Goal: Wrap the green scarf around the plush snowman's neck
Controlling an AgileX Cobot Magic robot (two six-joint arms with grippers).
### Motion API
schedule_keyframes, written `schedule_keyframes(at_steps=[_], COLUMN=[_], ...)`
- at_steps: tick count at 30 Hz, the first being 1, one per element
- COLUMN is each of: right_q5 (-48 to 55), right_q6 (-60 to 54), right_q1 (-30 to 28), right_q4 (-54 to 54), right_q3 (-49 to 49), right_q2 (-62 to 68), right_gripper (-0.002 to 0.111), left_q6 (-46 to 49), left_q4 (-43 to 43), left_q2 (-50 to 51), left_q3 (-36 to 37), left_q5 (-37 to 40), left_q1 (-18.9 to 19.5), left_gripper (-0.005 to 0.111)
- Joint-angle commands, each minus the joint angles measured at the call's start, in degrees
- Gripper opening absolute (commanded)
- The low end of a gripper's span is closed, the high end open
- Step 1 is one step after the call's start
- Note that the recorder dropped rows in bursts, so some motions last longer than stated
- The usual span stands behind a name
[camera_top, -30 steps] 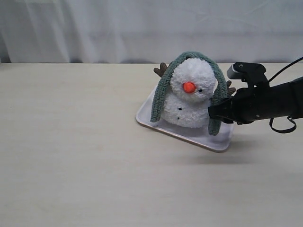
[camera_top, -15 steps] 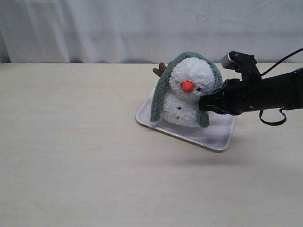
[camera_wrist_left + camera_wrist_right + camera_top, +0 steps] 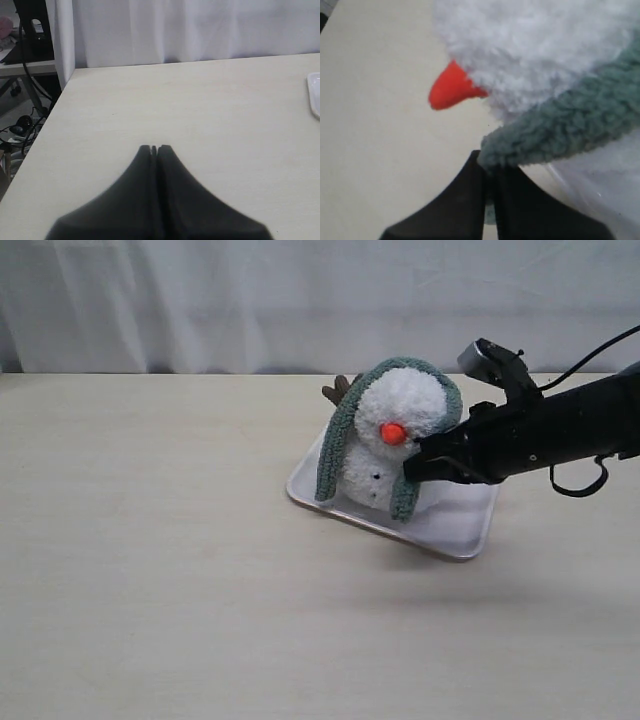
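Plush snowman [image 3: 400,410] sits tilted on a white tray [image 3: 462,530], approx. 2 o'clock from the middle of the table [image 3: 150,570] in the ext. view. Green scarf [image 3: 335,445] is draped over its head. One end hangs down the 9 o'clock side; the other is drawn across the front, under the orange nose [image 3: 394,432], toward 6 o'clock. Right gripper [image 3: 414,466] reaches in from 3 o'clock, jaws pinched on that end — the wrist view shows its dark fingertips [image 3: 467,192] nipping the fleece. Left gripper [image 3: 154,148] hovers over bare table, well apart from the tray, jaws pressed together w/ nothing between.
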Motion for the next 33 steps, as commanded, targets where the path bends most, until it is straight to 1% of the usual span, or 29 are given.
schedule_keyframes(at_steps=[1, 4, 7, 13, 16, 18, 21, 23, 26, 28, 33], right_q5=[-3.8, -5.0, -3.0, 2.6, 3.0, 3.0, 3.0, 3.0, 3.0, 2.2, 3.4], right_q6=[1.7, 1.8, 0.8, -6.3, -7.1, -7.3, -7.2, -7.2, -6.0, -3.2, 3.6], right_q1=[0.0, 0.0, 0.0, 0.0, 0.0, 0.0, 0.0, 0.0, -0.1, -0.1, -0.1], right_q4=[-2.2, -2.0, -1.3, 4.7, 5.2, 5.2, 5.2, 5.0, 2.9, 0.5, -4.1], right_q3=[1.3, 1.6, 1.6, 1.4, 1.4, 1.4, 1.4, 1.4, 1.4, 1.4, 1.4], right_q2=[1.3, 3.2, 5.0, 5.7, 5.7, 5.7, 5.7, 5.4, 4.3, 2.9, -2.2], right_gripper=[0.004, 0.004, 0.004, 0.004, 0.005, 0.011, 0.026, 0.039, 0.053, 0.056, 0.056], left_q6=[0.0, 0.0, 0.0, 0.0, 0.0, 0.0, 0.0, 0.0, 0.0, 0.0, 0.0], left_q4=[0.0, 0.0, 0.0, 0.0, 0.0, 0.0, 0.0, 0.0, 0.0, 0.0, 0.0], left_q2=[-0.1, -0.1, -0.1, -0.1, -0.1, -0.1, -0.1, -0.1, -0.1, -0.1, -0.1], left_q3=[0.1, 0.1, 0.1, 0.1, 0.1, 0.1, 0.1, 0.1, 0.1, 0.1, 0.1], left_q5=[-0.7, -0.7, -0.7, -0.7, -0.7, -0.7, -0.7, -0.7, -0.7, -0.7, -0.7], left_q1=[0.0, 0.0, 0.0, 0.0, 0.0, 0.0, 0.0, 0.0, 0.0, 0.0, 0.0], left_gripper=[0.000, 0.000, 0.000, 0.000, 0.000, 0.000, 0.000, 0.000, 0.000, 0.000, 0.000])
